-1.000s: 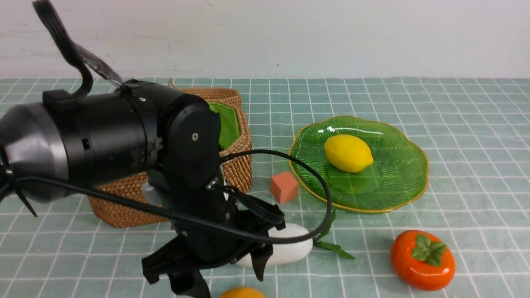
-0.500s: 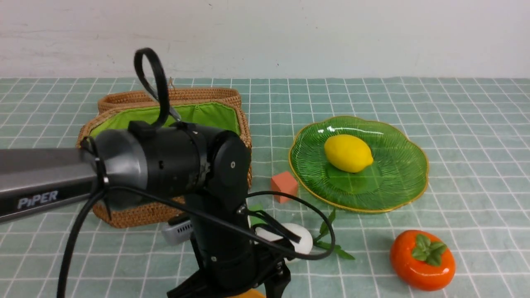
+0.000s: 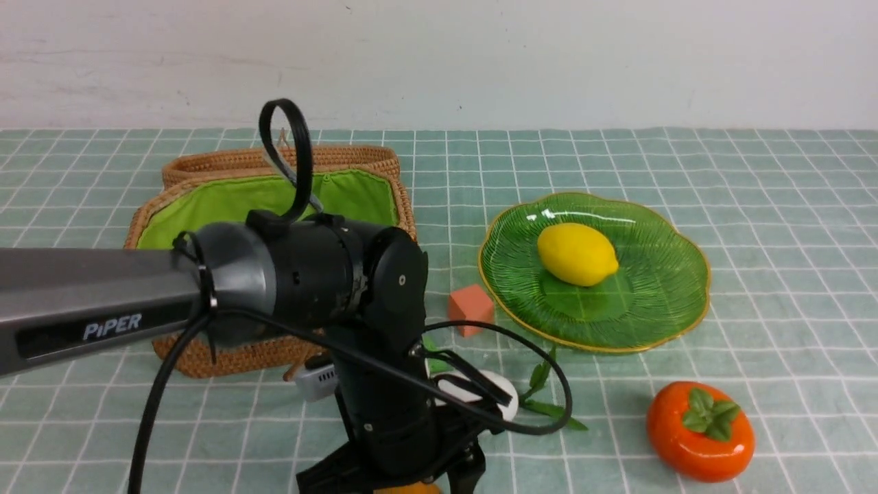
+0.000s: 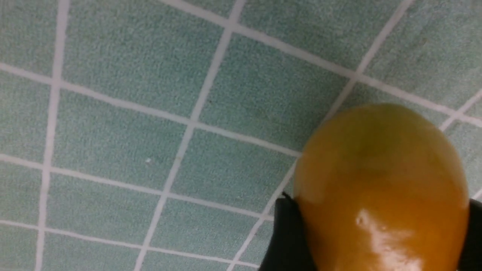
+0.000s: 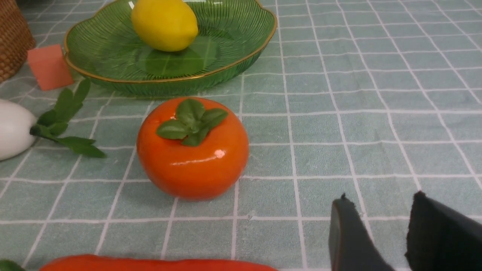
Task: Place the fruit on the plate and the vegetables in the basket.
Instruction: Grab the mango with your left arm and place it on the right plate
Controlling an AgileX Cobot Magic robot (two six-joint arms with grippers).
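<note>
On the tablecloth (image 3: 754,206), the basket (image 3: 384,161) sits at my left rear and the plate (image 3: 651,322) to its right, with the lemon (image 3: 576,254) on it. The small cube (image 3: 470,310) stands between them, just beside the plate's near-left edge. The radish (image 5: 11,130) lies before the cube, leaves toward the persimmon (image 3: 699,432), which sits before the plate. The carrot (image 5: 158,263) lies near the persimmon, on the side away from the plate. Nearest me lies the mango (image 4: 376,158), my left gripper (image 4: 378,210) touching both its sides.

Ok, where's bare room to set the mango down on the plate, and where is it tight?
The plate's near half, between the lemon and the gold rim, is bare. Cloth right of the plate is open too. Crowded: between basket and plate: salmon cube, radish, left arm over the mango.
</note>
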